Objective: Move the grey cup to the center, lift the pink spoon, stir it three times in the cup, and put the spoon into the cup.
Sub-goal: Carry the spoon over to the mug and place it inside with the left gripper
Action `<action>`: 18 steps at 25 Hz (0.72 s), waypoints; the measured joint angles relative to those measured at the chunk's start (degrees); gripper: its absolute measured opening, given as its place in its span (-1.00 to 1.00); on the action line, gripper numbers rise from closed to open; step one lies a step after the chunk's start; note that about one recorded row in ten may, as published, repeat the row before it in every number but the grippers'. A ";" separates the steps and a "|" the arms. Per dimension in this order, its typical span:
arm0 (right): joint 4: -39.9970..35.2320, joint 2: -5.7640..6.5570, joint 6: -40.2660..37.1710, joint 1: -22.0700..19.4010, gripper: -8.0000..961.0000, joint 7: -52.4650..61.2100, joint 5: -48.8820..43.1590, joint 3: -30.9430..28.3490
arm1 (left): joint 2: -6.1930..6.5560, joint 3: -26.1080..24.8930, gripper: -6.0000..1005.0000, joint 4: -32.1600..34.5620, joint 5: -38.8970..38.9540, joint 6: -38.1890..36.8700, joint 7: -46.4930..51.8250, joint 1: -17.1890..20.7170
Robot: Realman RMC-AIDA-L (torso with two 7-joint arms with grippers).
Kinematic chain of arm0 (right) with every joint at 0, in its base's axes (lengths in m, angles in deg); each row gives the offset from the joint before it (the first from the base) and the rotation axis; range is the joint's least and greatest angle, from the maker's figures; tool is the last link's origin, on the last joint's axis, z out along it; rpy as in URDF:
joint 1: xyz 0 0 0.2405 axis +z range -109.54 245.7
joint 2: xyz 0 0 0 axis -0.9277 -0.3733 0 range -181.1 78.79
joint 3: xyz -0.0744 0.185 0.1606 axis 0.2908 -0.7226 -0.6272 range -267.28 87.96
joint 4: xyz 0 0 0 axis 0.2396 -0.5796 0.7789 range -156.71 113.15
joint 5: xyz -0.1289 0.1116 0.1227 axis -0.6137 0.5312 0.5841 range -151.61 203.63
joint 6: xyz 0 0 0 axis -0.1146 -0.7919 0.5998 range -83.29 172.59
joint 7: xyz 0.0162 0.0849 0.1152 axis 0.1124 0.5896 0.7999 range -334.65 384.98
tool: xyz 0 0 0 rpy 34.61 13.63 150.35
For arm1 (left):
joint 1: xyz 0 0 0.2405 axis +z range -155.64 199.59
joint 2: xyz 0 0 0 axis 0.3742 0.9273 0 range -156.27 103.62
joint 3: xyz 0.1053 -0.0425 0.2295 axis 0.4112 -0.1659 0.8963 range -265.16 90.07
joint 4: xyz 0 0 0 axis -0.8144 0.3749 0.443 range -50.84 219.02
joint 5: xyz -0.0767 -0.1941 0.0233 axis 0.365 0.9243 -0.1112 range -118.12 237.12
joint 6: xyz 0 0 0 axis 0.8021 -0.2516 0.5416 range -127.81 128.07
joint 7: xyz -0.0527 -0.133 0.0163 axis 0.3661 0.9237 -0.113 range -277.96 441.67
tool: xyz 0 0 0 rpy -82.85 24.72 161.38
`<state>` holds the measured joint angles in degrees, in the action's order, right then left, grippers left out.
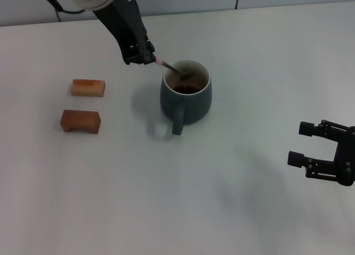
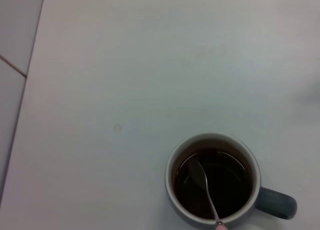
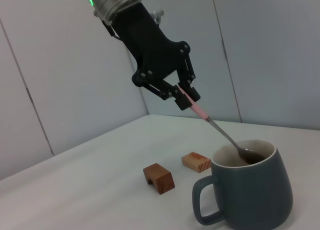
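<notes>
The grey cup (image 1: pixel 186 96) stands near the table's middle, handle toward me, dark brown liquid inside; it also shows in the left wrist view (image 2: pixel 214 181) and the right wrist view (image 3: pixel 248 191). My left gripper (image 1: pixel 148 56) is shut on the pink spoon (image 1: pixel 161 62) by its pink handle, just behind and left of the cup; it also shows in the right wrist view (image 3: pixel 186 97). The spoon (image 3: pixel 220 130) slants down, its metal bowl (image 2: pixel 196 173) inside the cup. My right gripper (image 1: pixel 320 151) is open and empty, low at the right.
Two wooden blocks lie left of the cup: a light one (image 1: pixel 88 87) and a darker brown one (image 1: pixel 81 121) in front of it. They also show in the right wrist view, the light one (image 3: pixel 196 161) and the darker one (image 3: pixel 158 178). A wall runs behind the table.
</notes>
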<state>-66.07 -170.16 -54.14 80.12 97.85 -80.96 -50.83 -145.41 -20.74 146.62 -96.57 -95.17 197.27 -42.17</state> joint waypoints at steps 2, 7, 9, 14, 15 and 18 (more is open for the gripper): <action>0.00 0.00 0.09 0.07 0.72 0.00 0.00 0.01 | 0.00 0.02 -0.73 -0.19 -0.01 0.07 0.02 -0.13; 0.00 0.00 0.17 0.23 0.72 0.00 0.00 0.02 | -0.04 3.40 -0.73 -0.21 1.03 -0.26 1.28 -0.18; -0.01 0.00 0.21 0.28 0.72 0.00 0.00 0.01 | -0.05 4.62 -0.73 0.47 1.06 -0.90 1.99 0.29; 0.00 0.00 0.41 0.75 0.72 0.00 -0.57 0.01 | -0.06 5.18 -0.73 1.19 0.78 -1.40 2.80 0.95; 0.03 0.00 0.44 0.92 0.72 0.00 -0.78 0.01 | -0.07 5.47 -0.73 1.55 0.40 -1.56 2.90 1.32; 0.14 -0.01 0.46 1.18 0.72 0.00 -1.10 0.01 | -0.08 5.46 -0.73 1.68 -0.01 -1.26 3.02 1.45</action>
<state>-65.93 -170.17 -53.68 81.31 97.86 -82.06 -50.81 -145.49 -15.28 148.30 -96.58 -96.43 200.30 -40.72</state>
